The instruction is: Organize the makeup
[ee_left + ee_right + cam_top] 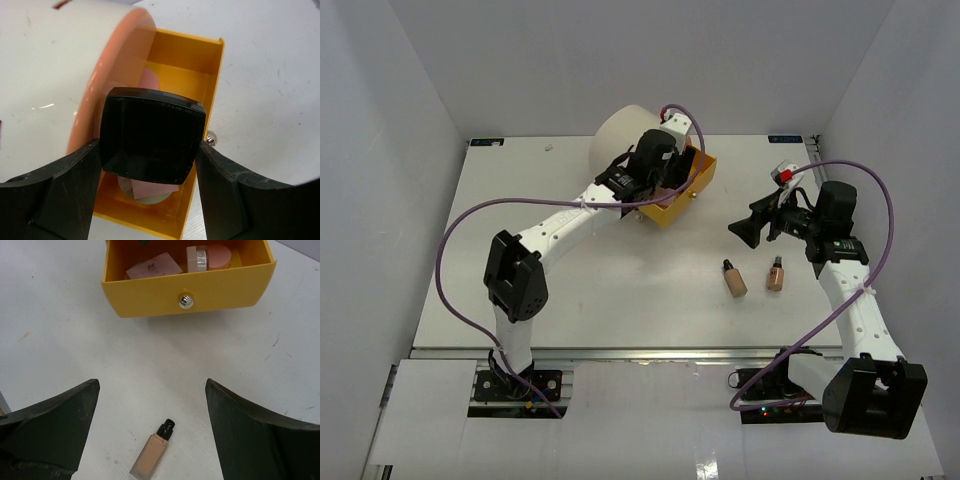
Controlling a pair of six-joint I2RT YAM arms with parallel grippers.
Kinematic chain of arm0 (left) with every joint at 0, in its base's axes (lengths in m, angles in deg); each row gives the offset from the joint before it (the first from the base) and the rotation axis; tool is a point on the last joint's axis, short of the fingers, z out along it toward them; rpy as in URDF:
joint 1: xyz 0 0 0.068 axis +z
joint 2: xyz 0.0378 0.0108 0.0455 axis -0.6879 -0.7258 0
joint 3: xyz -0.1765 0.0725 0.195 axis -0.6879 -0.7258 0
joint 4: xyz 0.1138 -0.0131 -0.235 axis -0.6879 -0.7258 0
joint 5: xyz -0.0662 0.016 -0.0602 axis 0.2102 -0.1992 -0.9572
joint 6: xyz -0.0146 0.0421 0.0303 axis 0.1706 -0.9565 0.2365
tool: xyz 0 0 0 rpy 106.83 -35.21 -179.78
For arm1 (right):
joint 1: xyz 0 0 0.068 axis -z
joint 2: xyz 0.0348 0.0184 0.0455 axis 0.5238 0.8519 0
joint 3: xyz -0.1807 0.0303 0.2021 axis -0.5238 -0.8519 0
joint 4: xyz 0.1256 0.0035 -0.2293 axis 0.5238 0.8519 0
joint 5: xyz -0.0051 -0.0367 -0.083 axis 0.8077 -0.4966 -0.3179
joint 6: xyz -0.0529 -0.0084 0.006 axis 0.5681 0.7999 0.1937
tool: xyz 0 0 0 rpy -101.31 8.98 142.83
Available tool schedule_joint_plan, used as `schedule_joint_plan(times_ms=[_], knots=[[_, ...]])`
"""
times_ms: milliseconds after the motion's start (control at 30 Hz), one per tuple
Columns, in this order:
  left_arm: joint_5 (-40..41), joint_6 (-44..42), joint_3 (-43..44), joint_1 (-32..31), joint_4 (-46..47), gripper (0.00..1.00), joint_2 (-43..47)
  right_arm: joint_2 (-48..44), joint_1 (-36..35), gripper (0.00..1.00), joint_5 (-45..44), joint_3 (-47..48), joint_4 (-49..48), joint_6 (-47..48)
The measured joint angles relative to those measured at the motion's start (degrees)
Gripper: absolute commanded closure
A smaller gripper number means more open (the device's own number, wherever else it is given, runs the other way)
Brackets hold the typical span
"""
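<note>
This is a robotics lab test cell, not a home or shop. Plain white walls (640, 70) box in a bare white counter (620, 295) on three sides. Two white-and-black robot arms, the left arm (560, 222) and the right arm (857, 305), are bolted along a bare aluminium rail (650, 353) at the near edge. Loose purple cables (453, 262) loop from them, and exposed electronics (760, 385) with small lit indicators sit below the rail.
</note>
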Motion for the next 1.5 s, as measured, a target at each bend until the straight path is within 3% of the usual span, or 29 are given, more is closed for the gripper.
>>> schedule_joint_plan(times_ms=[233,467,867,1033,1067,1167,1200,1400,1500], knots=[[7.03,-4.6,0.23,-1.62,-2.33,0.22,-1.96,0.02,1.12,0.07,0.04,-0.13,-0.32,-0.02],[12.1,-7.38,0.23,-3.8,-2.43,0.04,-1.96,0.04,1.81,0.06,0.08,-0.14,-0.45,-0.02],[14.97,-8.59,0.03,-7.12,-2.46,0.03,-0.32,0.04,2.02,0.07,0.58,-0.43,-0.74,-0.02],[12.55,-7.91,-5.18,-7.07,-2.92,0.1,7.55,0.78,2.02,0.13,1.67,-1.28,-1.38,-0.04],[11.7,-7.52,-6.5,-6.88,-2.85,0.11,9.82,1.06,2.02,0.15,1.76,-1.35,-1.59,-0.1],[7.06,-4.91,-12.54,-4.38,-1.79,0.17,18.68,2.11,1.4,0.5,1.06,-1.64,-1.92,-0.6],[4.83,-3.56,-15.16,-2.49,-1.21,0.17,22.05,2.63,0.74,0.56,0.13,-1.64,-1.98,-0.97],[-4.24,4.32,-32.17,16.31,4.7,0.15,39.5,8.95,-10.03,0.81,-14.37,-0.05,-1.55,-3.3],[-6.54,6.98,-41.29,21.54,5.18,0.14,46.16,13.8,-13.86,0.92,-22.4,2.86,-1.35,-5.5]])
